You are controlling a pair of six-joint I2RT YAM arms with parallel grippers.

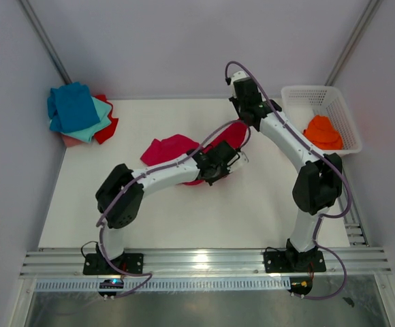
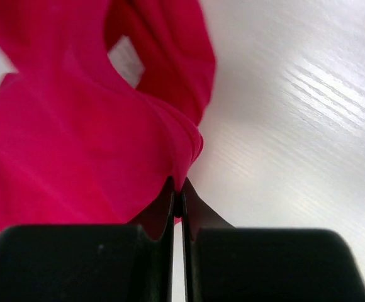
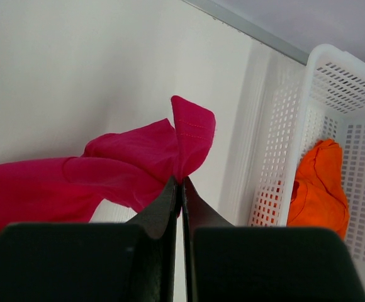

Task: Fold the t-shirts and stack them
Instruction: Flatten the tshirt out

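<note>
Crimson t-shirt (image 1: 167, 148): left tool (image 2: 178, 189) and right tool (image 3: 181, 185) are both pinching thin edges; shallow bites are risking slippage under stretching.

White lattice basket (image 1: 305, 99) (upright) on white table (image 1: 204, 214), far right corner

The right gripper (image 3: 181, 184) is pinched tight on a stitched corner of the crimson t-shirt (image 3: 126, 167), just left of the white basket (image 3: 333, 82). The cloth stretches farther left of the basket across the white table (image 3: 75, 75). An orange t-shirt (image 3: 318, 189) lies inside the basket.
</note>
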